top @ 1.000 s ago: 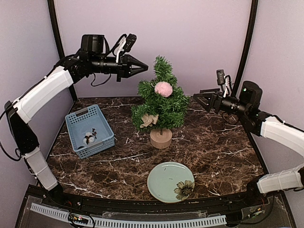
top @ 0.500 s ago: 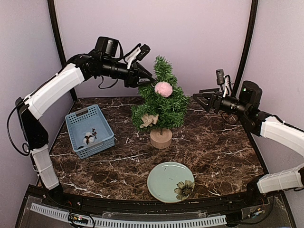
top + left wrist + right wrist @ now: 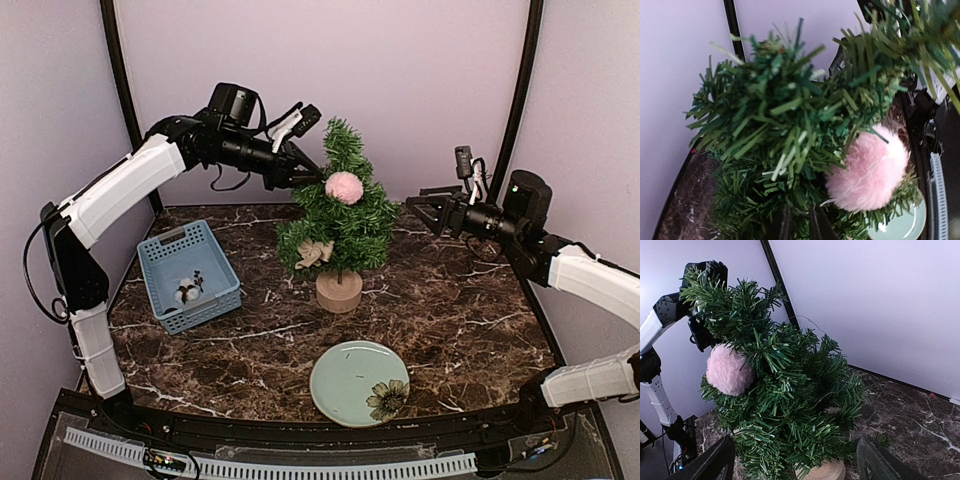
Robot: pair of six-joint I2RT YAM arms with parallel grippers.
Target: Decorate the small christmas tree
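Note:
The small christmas tree [image 3: 340, 215] stands mid-table on its wood stump [image 3: 339, 291]. A pink pom-pom [image 3: 344, 187] hangs near its top and a beige ornament [image 3: 315, 252] lower left. My left gripper [image 3: 312, 180] is pushed into the upper left branches, just left of the pom-pom. In the left wrist view its fingers [image 3: 800, 225] stand nearly together among needles, beside the pom-pom [image 3: 870, 170], holding nothing I can see. My right gripper [image 3: 418, 208] is open and empty, right of the tree; its wrist view [image 3: 795, 465] shows tree and pom-pom [image 3: 729, 370].
A blue basket [image 3: 165, 240] sits at the left with one small ornament [image 3: 188, 290] inside. A pale green plate [image 3: 345, 385] with a flower print lies at the front centre. Dark posts stand at the back corners.
My left gripper has swung right and down from the open air left of the tree into the upper branches by the pom-pom. The right arm has not moved.

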